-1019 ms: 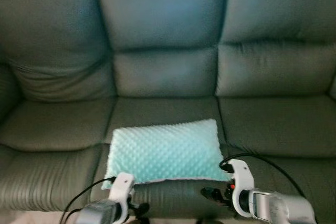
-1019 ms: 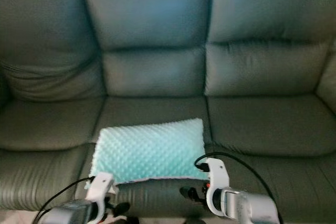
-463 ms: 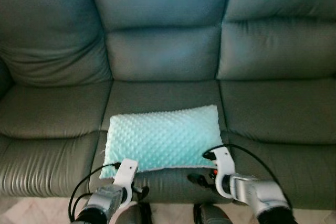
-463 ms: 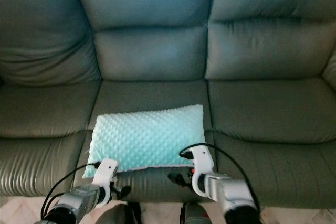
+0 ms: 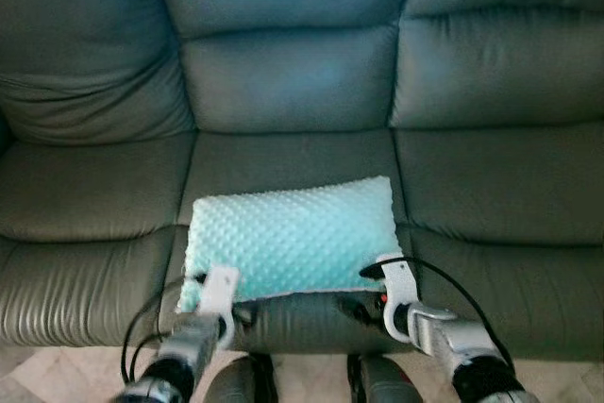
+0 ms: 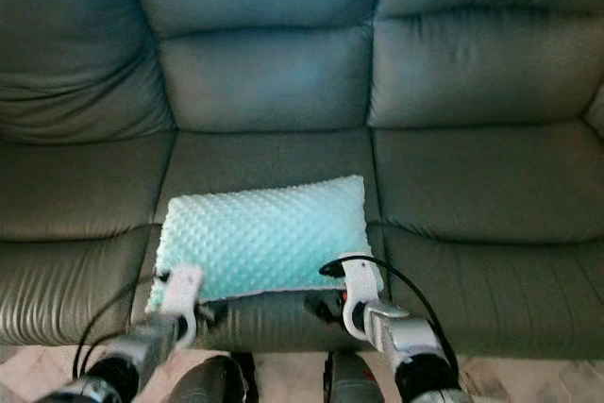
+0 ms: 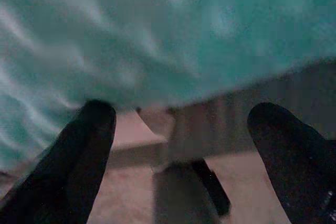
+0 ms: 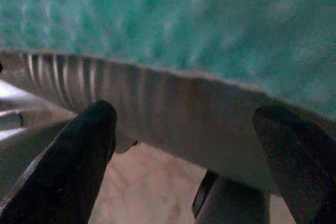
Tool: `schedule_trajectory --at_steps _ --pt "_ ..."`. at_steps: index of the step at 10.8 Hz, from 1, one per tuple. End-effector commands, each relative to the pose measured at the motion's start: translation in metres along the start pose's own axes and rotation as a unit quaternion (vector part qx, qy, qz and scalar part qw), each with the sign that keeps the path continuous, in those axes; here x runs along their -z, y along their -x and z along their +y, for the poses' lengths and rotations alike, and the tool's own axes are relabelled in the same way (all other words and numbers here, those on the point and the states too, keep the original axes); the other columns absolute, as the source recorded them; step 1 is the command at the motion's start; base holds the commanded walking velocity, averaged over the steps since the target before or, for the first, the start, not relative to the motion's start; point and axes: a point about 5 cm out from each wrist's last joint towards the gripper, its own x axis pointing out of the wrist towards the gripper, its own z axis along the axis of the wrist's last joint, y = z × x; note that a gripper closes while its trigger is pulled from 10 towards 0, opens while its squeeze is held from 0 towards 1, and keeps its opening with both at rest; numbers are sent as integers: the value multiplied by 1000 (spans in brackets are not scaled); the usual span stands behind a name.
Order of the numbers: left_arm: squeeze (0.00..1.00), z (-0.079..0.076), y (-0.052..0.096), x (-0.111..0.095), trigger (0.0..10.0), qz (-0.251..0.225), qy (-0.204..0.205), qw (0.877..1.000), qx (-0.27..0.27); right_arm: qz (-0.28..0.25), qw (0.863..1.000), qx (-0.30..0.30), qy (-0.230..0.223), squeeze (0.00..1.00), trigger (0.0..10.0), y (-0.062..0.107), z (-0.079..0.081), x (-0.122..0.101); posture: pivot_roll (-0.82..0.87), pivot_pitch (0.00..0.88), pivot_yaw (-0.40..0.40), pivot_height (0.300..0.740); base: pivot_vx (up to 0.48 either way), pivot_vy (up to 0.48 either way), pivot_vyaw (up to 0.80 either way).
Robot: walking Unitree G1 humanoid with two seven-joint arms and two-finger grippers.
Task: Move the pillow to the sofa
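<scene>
Pillow [image 5: 293,238] flat on sofa [image 5: 283,73] mid seat, L gripper [image 7: 178,145] & R gripper [image 8: 184,150] jaws spread, at front edge.

The pillow [image 5: 294,239] is soft cloth with a raised dotted nap. The sofa [image 5: 491,101] looks like smooth, faintly glossy leather.

Dark grey-green leather sofa [image 5: 302,82] (three seats), pale floor [image 5: 311,384] below

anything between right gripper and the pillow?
Nothing. In the right wrist view, only a bare strip of sofa seat separates the open right gripper from the pillow; no object lies on it.
</scene>
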Motion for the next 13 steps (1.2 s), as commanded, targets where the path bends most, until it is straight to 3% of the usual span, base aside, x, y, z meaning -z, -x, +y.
schedule_trajectory --at_steps 1,9,13 --pt "0 12 2 10 10000 9 9 999 -31 2 1000 5 -6 0 10000 -3 0 8 -271 370 96 740 0 0 0" --pt "0 18 2 3 10000 -25 33 997 -64 -50 997 51 9 0 10000 -5 -13 -2 -262 364 102 740 0 0 0" --pt "0 25 4 -20 10000 -89 58 990 -96 -98 993 65 3 0 10000 -4 -16 -17 -261 369 103 740 0 0 0"
